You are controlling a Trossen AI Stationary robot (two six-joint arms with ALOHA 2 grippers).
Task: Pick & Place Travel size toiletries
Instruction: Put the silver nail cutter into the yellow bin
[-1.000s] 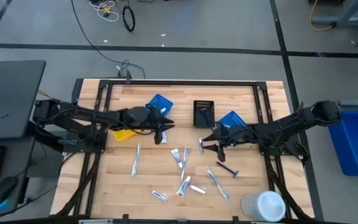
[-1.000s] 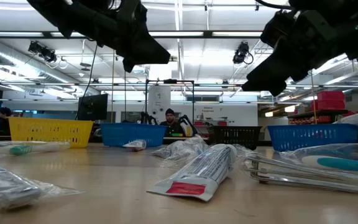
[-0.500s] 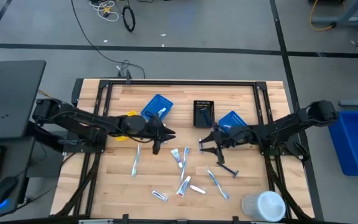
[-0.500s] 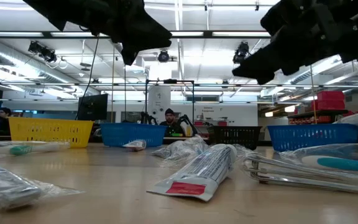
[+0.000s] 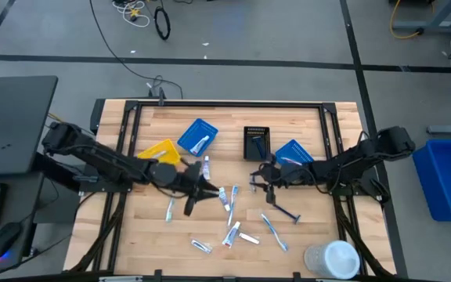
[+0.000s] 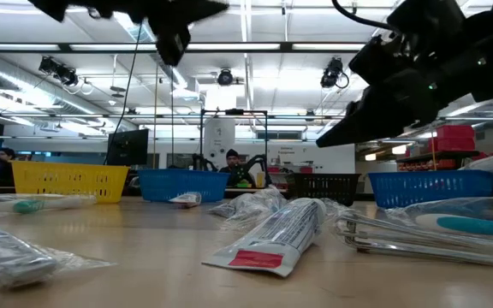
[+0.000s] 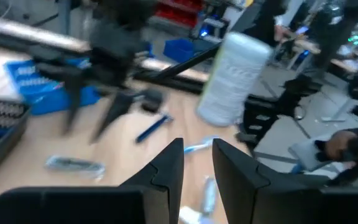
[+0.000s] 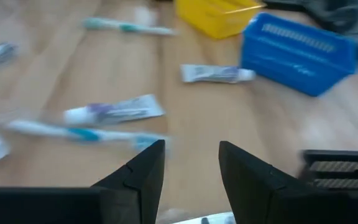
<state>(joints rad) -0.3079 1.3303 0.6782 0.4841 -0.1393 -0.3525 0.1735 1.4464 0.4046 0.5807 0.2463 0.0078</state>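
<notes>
The travel size toiletries lie loose in the middle of the wooden table: toothpaste tubes (image 5: 225,196), a toothbrush (image 5: 171,208), another toothbrush (image 5: 274,232), a dark razor (image 5: 285,210), and small tubes (image 5: 235,233) nearer the front. One tube (image 5: 207,166) lies by the blue bin. My left gripper (image 5: 200,196) hangs above the table left of the tubes, open, with nothing between its fingers (image 7: 197,149). My right gripper (image 5: 255,182) hovers right of the tubes and beyond the razor, open and empty (image 8: 191,149).
At the back stand a yellow bin (image 5: 157,153), a blue bin (image 5: 198,135) with a tube in it, a black bin (image 5: 257,142) and a second blue bin (image 5: 292,153). A white round container (image 5: 331,258) sits at the front right corner.
My left gripper has swung from beside the far blue bin toward the table's near edge, staying at about the same height. It now hangs just left of the loose tubes. My right gripper has sunk a little toward the table and rolled about its own axis.
</notes>
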